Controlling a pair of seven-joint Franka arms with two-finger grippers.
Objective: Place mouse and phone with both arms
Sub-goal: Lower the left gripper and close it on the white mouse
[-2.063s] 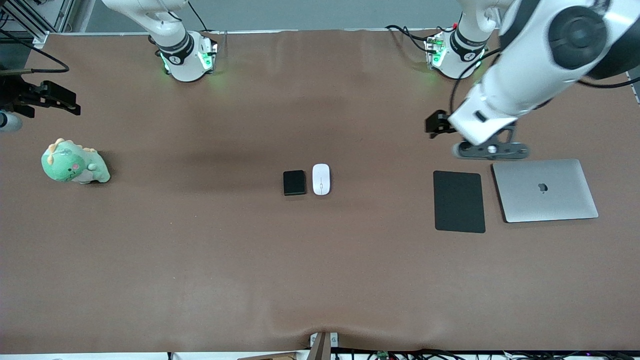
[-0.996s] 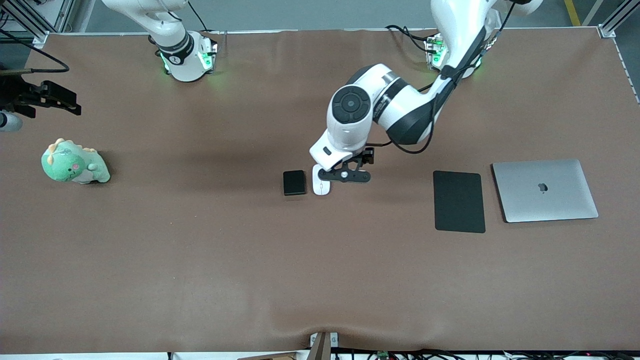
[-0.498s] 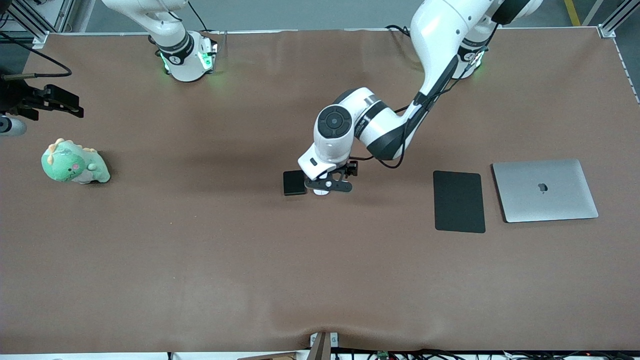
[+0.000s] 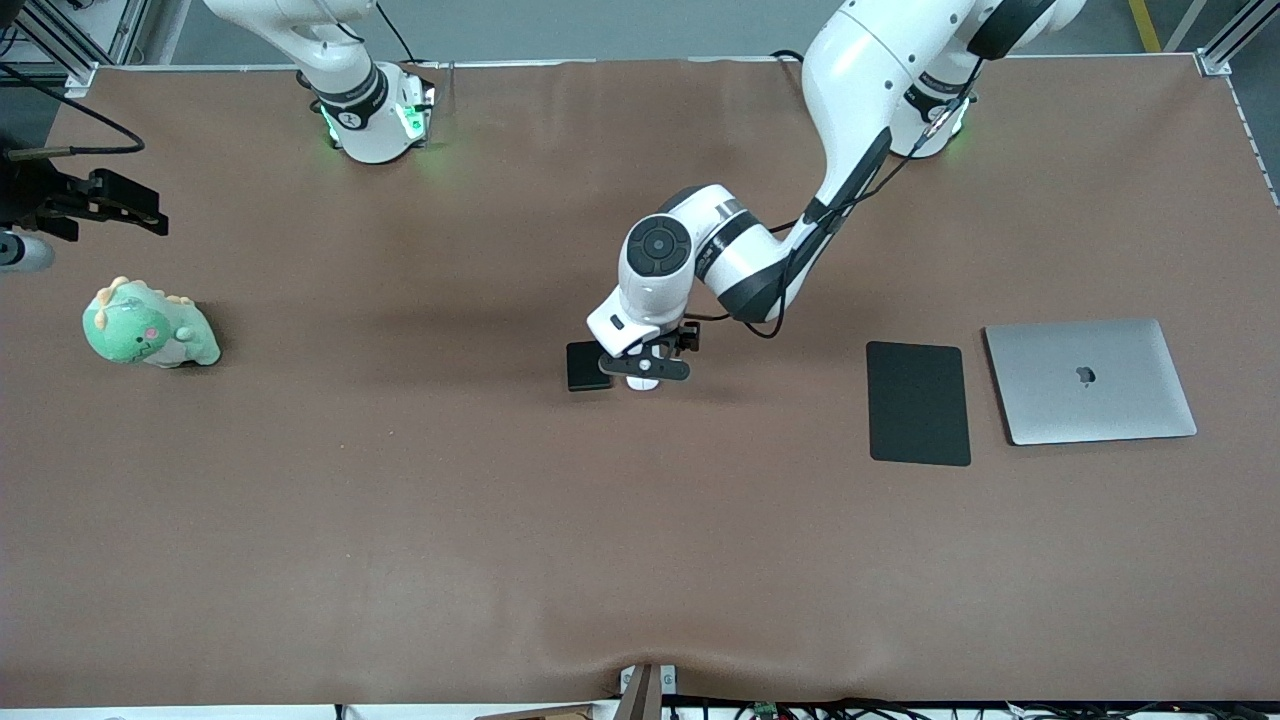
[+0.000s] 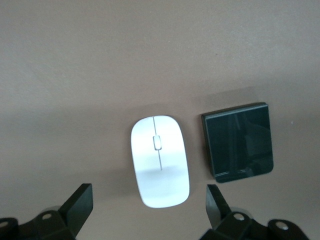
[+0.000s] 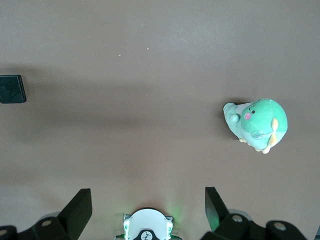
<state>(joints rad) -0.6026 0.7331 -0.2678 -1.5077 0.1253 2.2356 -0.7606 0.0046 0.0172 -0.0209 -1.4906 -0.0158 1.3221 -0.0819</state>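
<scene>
The white mouse (image 5: 159, 160) lies on the brown table's middle, with the black phone (image 5: 238, 142) beside it toward the right arm's end. In the front view the left arm's wrist covers most of the mouse (image 4: 643, 384) and an edge of the phone (image 4: 585, 366). My left gripper (image 4: 645, 369) hangs low over the mouse, open and empty. In the left wrist view the left gripper (image 5: 147, 196) has one finger on each side of the mouse's end, not touching it. My right gripper (image 4: 138, 212) waits high over the right arm's end of the table; the right wrist view shows this gripper (image 6: 147, 197) open and empty.
A thin black mat (image 4: 919, 403) and a closed silver laptop (image 4: 1090, 380) lie toward the left arm's end. A green plush dinosaur (image 4: 148, 325) sits at the right arm's end and also shows in the right wrist view (image 6: 257, 122), as does the phone (image 6: 11, 89).
The left arm has swung from above the laptop and mat to the table's middle and come down over the mouse. The right gripper has barely moved.
</scene>
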